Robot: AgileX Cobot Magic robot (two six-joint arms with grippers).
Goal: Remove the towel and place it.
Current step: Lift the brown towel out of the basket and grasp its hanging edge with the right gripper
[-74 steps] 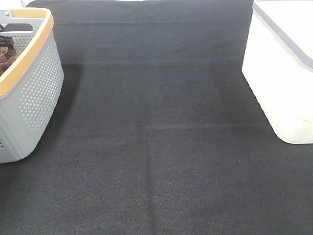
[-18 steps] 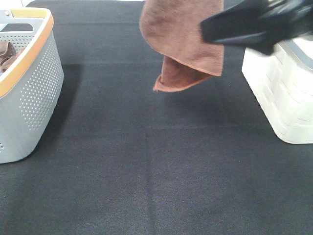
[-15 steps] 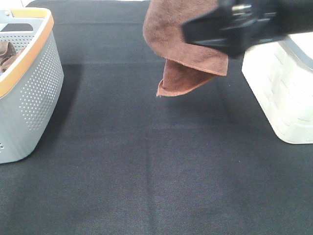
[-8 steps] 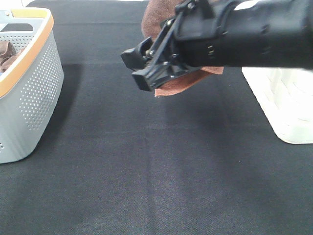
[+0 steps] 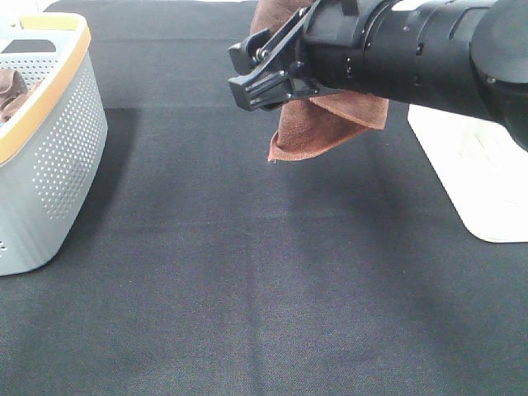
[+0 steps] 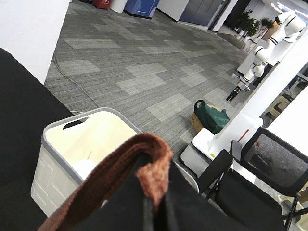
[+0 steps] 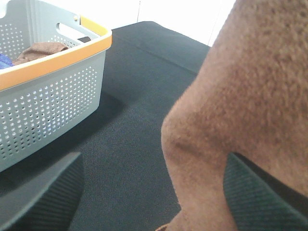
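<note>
Towel (image 5: 330, 115) hangs mid-air over the mat (image 5: 247, 289), pinched in your left gripper (image 6: 155, 211). Your right gripper (image 5: 247, 74), jaws wide apart, has just swung in beside it, likely to take a second hold.

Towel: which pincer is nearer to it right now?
Left. The left pincer is shut on the towel, gripping its upper fold. The right pincer is open close beside the hanging part, not closed on it.

Open black mat (image 5: 247, 272) between grey basket (image 5: 58, 148) and white bin (image 5: 487, 190); towel (image 5: 326, 124), right arm (image 5: 412, 49) overhead at back.
</note>
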